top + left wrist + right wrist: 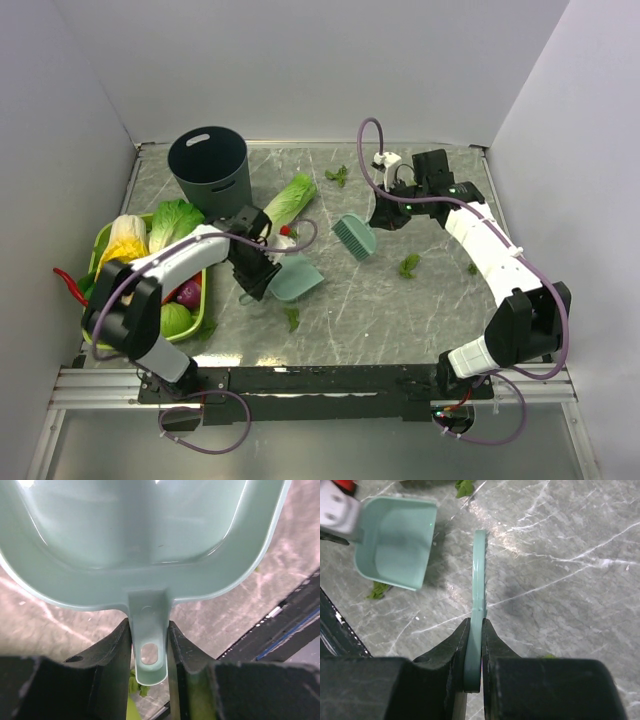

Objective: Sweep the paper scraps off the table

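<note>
Dark-green paper scraps (409, 265) lie scattered on the marble table (440, 320); the left gripper (150, 647) clamps the handle of the teal dustpan (298, 281), the right gripper (475, 640) pinches the teal brush (355, 238).

White arm shells (182, 252), black joints (520, 325), looping purple cables (364, 152)

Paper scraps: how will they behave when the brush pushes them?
Probably very light: the paper scraps are small ragged bits, so the brush should shift them easily, perhaps scattering some. Likely floppy: they lie flat on the table and may slip under the bristles rather than roll. The smooth-looking surface suggests they will slide, not catch.
</note>
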Robot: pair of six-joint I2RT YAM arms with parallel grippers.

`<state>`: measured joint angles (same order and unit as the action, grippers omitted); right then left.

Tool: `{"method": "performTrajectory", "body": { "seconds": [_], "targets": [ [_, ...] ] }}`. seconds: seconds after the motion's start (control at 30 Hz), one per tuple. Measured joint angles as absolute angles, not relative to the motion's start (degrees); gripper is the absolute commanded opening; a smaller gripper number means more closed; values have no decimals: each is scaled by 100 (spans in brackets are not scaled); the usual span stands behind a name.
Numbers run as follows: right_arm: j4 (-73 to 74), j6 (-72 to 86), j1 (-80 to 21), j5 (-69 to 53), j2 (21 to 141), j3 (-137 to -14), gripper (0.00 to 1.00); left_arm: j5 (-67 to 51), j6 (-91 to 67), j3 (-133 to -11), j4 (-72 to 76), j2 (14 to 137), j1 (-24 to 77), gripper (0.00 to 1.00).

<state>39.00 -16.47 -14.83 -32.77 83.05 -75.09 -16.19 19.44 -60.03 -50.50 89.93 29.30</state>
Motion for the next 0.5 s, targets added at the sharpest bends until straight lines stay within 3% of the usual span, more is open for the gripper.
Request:
{"method": "performTrajectory", "body": {
  "seconds": [0.23, 0.5],
  "targets": [
    [4530, -1962, -1653, -3581, 8281, -7616, 0, -1778, 1815, -6003, -4967, 7728, 2519, 1],
    [4803, -1815, -2847, -4377, 8256, -7491, 0, -1785, 1269, -6119, -4668, 6740, 1625, 1]
  ]
}}
